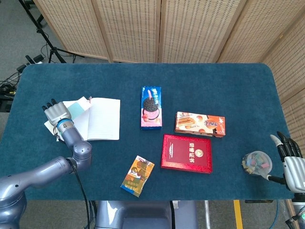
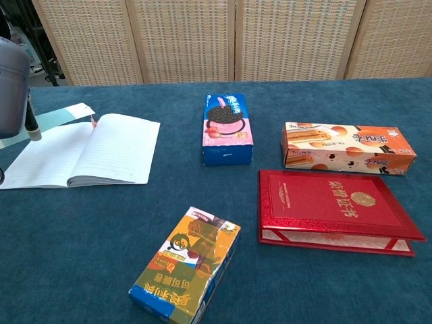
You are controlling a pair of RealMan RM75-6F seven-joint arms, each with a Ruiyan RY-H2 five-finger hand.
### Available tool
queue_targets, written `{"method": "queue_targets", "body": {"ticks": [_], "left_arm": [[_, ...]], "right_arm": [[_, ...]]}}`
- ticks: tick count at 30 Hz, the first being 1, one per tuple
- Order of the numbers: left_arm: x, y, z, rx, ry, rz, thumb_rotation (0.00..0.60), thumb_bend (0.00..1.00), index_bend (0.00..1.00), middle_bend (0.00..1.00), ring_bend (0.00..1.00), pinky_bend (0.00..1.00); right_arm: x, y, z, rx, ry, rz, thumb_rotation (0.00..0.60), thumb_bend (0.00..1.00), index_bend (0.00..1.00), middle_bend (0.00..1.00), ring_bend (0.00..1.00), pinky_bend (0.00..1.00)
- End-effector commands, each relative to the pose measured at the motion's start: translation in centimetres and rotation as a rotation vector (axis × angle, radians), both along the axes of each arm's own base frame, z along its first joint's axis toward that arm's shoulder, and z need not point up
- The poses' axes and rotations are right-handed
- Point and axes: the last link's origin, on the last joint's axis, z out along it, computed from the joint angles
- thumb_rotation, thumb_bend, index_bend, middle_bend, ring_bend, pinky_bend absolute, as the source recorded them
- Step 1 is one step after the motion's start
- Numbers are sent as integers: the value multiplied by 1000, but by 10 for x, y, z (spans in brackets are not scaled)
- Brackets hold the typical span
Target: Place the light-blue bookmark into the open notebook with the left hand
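Observation:
The open notebook (image 1: 102,119) lies at the table's left side, also seen in the chest view as the notebook (image 2: 108,148). The light-blue bookmark (image 1: 76,109) is low over the notebook's left page, its pink tassel near the spine; in the chest view the bookmark (image 2: 66,115) shows at the page's far edge. My left hand (image 1: 58,113) holds the bookmark's outer end from the left, over the notebook's left edge, and appears as the grey left hand (image 2: 12,84) at the chest frame's border. My right hand (image 1: 290,160) hovers off the table's right front corner, fingers spread and holding nothing.
A blue cookie box (image 1: 151,107) stands right of the notebook. An orange biscuit box (image 1: 199,123) and a red book (image 1: 187,152) lie mid-table. A yellow-blue snack box (image 1: 137,175) sits near the front edge. A clear cup (image 1: 257,162) is beside my right hand.

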Motion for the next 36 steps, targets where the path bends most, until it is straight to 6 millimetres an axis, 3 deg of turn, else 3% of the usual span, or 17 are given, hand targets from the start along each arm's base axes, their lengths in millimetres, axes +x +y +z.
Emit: {"method": "queue_targets", "body": {"ticks": [1, 8, 15, 25, 28, 31, 33, 36], "left_arm": [[-3, 0, 3, 6, -9, 19, 600, 326, 483, 0, 0, 31], [-9, -2, 1, -6, -28, 52, 600, 256, 485, 0, 0, 35], [-13, -4, -9, -35, -47, 65, 600, 13, 490, 0, 0, 37], [-12, -2, -10, -29, -84, 26, 600, 0, 475, 0, 0, 36], [-6, 2, -6, -18, -119, -46, 600, 0, 369, 0, 0, 37], [3, 3, 5, -19, -185, -178, 600, 0, 154, 0, 0, 36], [6, 0, 13, -12, -225, -247, 600, 0, 83, 0, 0, 36], [8, -6, 23, -15, -251, -340, 600, 5, 61, 0, 0, 36]], "right_arm": [[0, 1, 1, -2, 0, 1, 600, 0, 0, 0, 0, 0], [0, 1, 1, -3, -2, 3, 600, 0, 0, 0, 0, 0], [0, 1, 2, -6, -1, 5, 600, 0, 0, 0, 0, 0], [1, 2, 2, -10, -2, 7, 600, 0, 0, 0, 0, 0], [0, 2, 2, -10, -1, 7, 600, 0, 0, 0, 0, 0], [1, 2, 3, -14, -1, 8, 600, 0, 0, 0, 0, 0], [1, 2, 3, -16, -2, 9, 600, 1, 0, 0, 0, 0], [1, 2, 2, -15, 0, 9, 600, 2, 0, 0, 0, 0]]}}
